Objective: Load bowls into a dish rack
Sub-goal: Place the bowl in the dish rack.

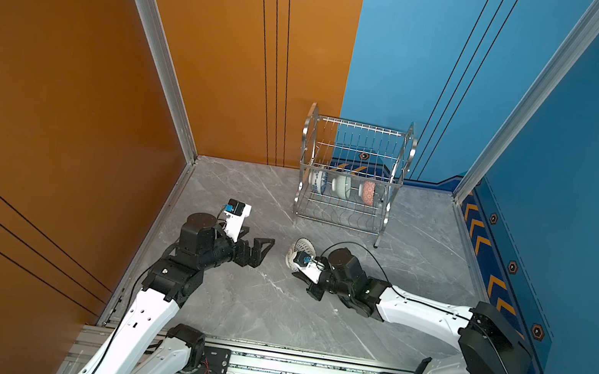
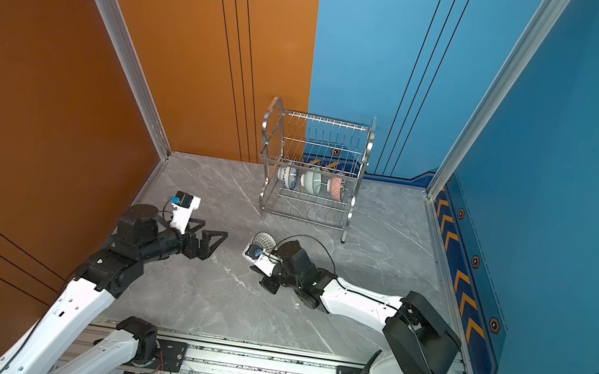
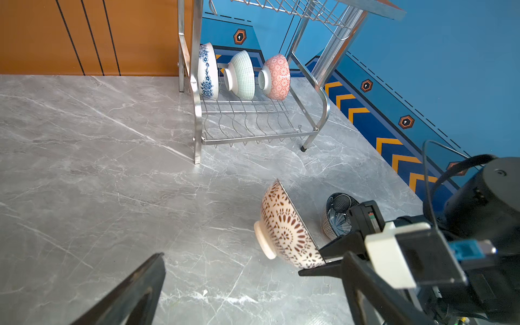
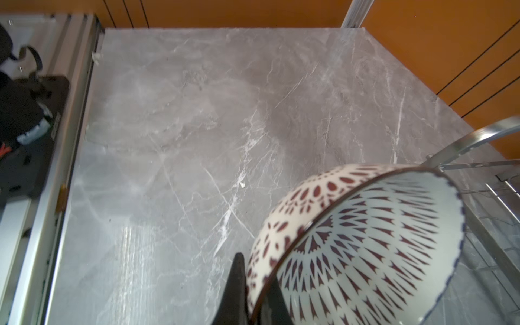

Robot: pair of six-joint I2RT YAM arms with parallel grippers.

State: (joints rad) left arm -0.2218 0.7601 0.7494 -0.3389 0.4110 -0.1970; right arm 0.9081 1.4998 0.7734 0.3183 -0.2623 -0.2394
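Pinching rim of leaf-patterned bowl (image 3: 287,228) with right gripper (image 3: 312,261), holding it on edge to match dish rack (image 3: 198,118) slots where three bowls (image 3: 242,74) stand, left gripper (image 1: 261,239) wide, empty.

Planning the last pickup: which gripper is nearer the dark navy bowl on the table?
Right. The right gripper, shut on the leaf-patterned bowl at its rim, is just beside the dark navy bowl. The left gripper, open, is farther off, on the leaf-patterned bowl's other side.
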